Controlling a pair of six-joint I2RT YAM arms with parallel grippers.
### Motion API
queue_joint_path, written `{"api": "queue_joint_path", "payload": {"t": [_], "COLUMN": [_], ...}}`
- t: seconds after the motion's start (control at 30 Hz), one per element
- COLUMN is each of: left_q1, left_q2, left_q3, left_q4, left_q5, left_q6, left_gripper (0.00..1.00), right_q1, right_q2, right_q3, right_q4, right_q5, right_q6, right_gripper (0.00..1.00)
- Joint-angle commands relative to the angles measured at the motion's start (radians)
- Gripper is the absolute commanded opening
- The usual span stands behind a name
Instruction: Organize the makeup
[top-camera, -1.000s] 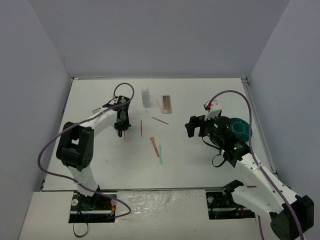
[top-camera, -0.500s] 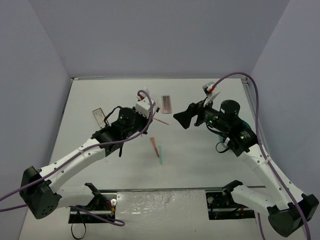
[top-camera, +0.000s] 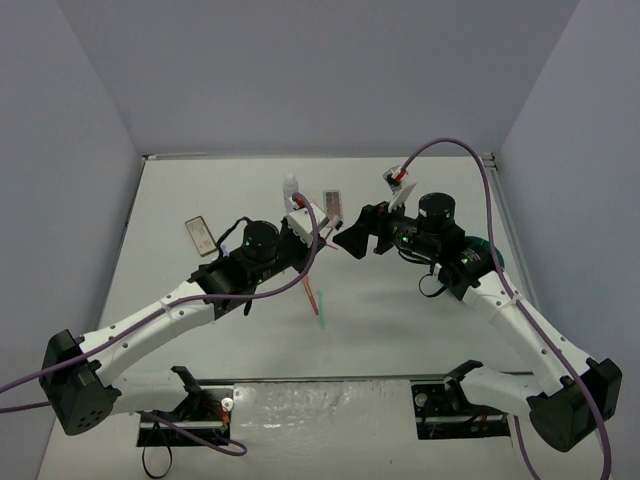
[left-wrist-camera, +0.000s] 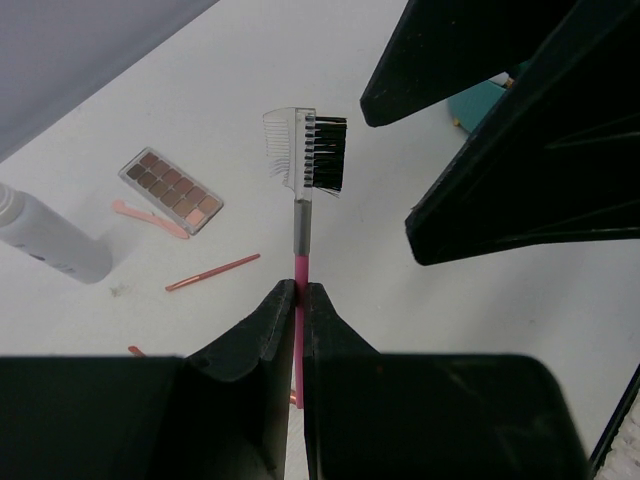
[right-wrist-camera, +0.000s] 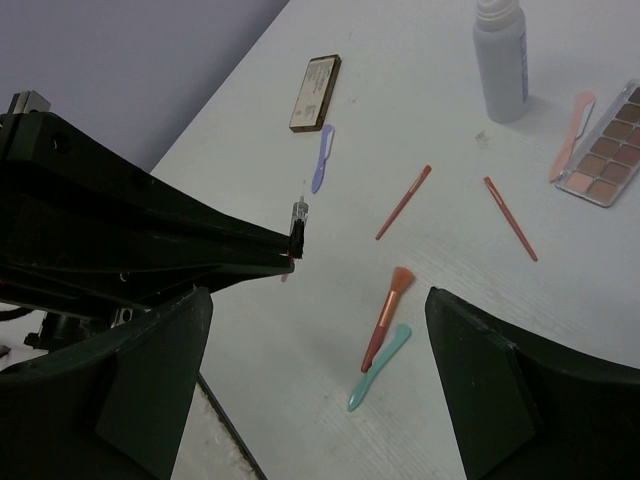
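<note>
change, left arm: a second back it was folded up at the table's left, tip down by the sticks. Now it is stretched from its near-left base to table centre.
change, right arm: was back just left of the teal tub (top-camera: 490, 262). Now swung in to centre, facing the left one.
meaning: looks like a mid-air handover, left to right, probably bound for the tub. Not passed yet.
left gripper (left-wrist-camera: 298, 292): clamped tight on the pink handle of the brow brush (left-wrist-camera: 311, 152), whose comb-and-bristle head pokes out ahead, off the table.
right gripper (right-wrist-camera: 318, 300): jaws wide apart, nothing between them, just beyond the brush head, no contact.
left arm pose: long low reach, fingers pointing right and away.
right arm pose: elbow raised, forearm reaching left, fingers aimed back at the left gripper.
table, near: orange brush (right-wrist-camera: 386, 312) touching teal spatula (right-wrist-camera: 380, 368).
table, mid: two brown sticks (right-wrist-camera: 403, 200), purple stick (right-wrist-camera: 322, 158).
table, far: open palette (right-wrist-camera: 605, 150) with pink spatula (right-wrist-camera: 570, 135) just beside it, bottle (right-wrist-camera: 500, 60) upright, closed palette (right-wrist-camera: 315, 92) off to the left.
</note>
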Motion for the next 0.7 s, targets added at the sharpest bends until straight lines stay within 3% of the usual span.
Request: {"api": "queue_joint_path", "payload": {"t": [0.0,0.67], "left_q1": [-0.023,-0.049], "left_q2": [-0.005,0.029], "left_q3": [0.032,0.068], "left_q4": [0.122,0.153], "left_q5": [0.015,0.009], "left_q6": [0.021,0.004], "left_gripper": [0.00,0.00], "right_q1": [0.016,0.034], "right_q2": [0.017,0.046], "right_q3": [0.055,0.015], "right_q4": [0.090,0.170], "right_q5": [-0.007,0.048], "right_q6": [0.030,0.059], "right_gripper": [0.83,0.39]}}
